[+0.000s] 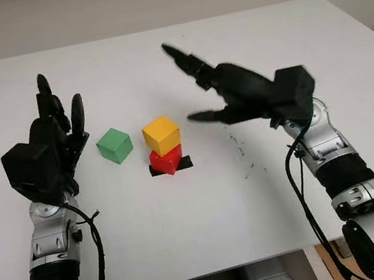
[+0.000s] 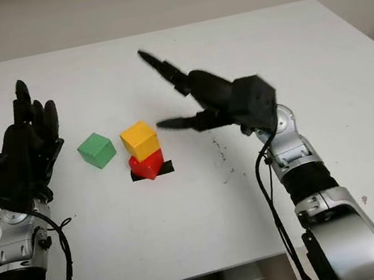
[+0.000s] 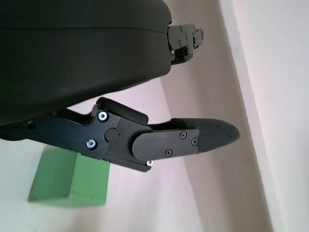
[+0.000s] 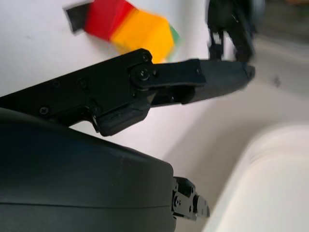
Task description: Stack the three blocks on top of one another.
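White table (image 1: 189,240) | yellow block (image 1: 162,135) skewed atop red block (image 1: 165,161), centre frame | green block (image 1: 114,145) just left, unstacked | left hand (image 1: 54,137) open beside it | right hand (image 1: 226,94) open, right of stack | risk: a nudge topples the skewed yellow

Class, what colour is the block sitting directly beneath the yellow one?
Red block, clearest in the left eye view.

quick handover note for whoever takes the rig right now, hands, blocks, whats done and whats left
Left hand: open, holding nothing, raised above the table left of the green block.
Right hand: open, holding nothing, up in the air to the right of the stack.
Blocks: yellow block sits on the red block, which rests on a black marker on the white table. Green block stands alone on the table, just left of the stack, apart from it.
Done: two blocks stacked.
Left: pick up the green block and set it on the yellow one.
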You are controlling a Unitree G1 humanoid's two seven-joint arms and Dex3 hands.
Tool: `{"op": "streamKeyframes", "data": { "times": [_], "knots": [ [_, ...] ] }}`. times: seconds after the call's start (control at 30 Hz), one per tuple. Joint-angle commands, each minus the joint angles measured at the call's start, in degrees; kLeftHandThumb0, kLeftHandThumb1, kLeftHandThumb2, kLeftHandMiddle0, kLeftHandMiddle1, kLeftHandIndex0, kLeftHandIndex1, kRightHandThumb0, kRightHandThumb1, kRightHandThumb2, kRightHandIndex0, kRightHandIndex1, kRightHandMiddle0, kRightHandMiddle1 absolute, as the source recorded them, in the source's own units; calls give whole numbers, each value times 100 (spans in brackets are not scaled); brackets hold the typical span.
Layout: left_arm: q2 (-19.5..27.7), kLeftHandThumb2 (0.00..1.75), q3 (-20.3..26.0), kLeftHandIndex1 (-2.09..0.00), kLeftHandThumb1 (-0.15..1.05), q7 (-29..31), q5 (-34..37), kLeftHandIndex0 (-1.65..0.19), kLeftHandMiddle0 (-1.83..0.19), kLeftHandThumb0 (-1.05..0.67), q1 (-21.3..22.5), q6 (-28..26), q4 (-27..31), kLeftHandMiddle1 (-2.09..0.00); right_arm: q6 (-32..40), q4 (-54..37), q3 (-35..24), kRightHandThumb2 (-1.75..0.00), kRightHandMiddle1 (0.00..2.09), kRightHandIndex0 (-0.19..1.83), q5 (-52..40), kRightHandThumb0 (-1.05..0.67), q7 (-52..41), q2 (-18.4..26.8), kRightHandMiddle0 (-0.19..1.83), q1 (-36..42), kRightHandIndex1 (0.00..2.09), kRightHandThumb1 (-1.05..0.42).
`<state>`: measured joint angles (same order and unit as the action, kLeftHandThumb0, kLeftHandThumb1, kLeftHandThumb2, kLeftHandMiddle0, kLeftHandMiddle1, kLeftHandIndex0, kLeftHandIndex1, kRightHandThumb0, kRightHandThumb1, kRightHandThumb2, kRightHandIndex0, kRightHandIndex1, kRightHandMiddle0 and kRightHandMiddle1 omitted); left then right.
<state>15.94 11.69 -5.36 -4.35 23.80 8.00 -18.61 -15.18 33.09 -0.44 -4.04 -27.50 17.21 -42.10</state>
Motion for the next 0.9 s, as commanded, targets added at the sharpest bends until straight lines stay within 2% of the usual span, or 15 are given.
{"op": "streamKeyframes", "data": {
  "times": [0.0,0.1,0.2,0.37,0.5,0.7,0.87],
  "knots": [
    [171,43,-111,-9,105,-177,-319,2,-5,-67,33,55,30,-10,262,-218,-235,-57,0,-19,-204,-85,155,-48,-19,30,0,-105],
    [438,30,-334,-10,105,-285,-960,-1,-8,-65,-37,-362,263,-8,474,-289,-415,-60,0,-19,-388,-82,270,-38,-19,13,0,-105],
    [708,22,-569,-9,105,-143,-1554,-3,-8,-70,-117,-1096,672,-7,610,-298,-536,-58,0,-19,-365,-80,603,-47,-19,2,0,-105],
    [1088,10,-945,-10,104,449,-2327,-11,-9,-74,-347,-2175,1580,-6,547,287,-840,-61,0,-19,-418,-76,1051,-2,-19,-207,0,-105],
    [1299,7,-1282,-8,104,989,-2812,-9,0,-77,-482,-2788,2043,-2,458,704,-943,-61,0,-19,-375,-78,1148,90,-19,-380,0,-105],
    [1366,10,-1552,-7,105,1520,-3156,-10,-1,-83,-546,-3367,2412,-5,350,943,-962,-60,0,-19,-326,-80,1178,129,-19,-418,0,-105],
    [1414,9,-1648,-6,105,1772,-3303,-10,3,-85,-574,-3606,2601,-4,384,988,-961,-60,0,-19,-302,-79,1192,121,-19,-431,0,-105]
  ]
}}
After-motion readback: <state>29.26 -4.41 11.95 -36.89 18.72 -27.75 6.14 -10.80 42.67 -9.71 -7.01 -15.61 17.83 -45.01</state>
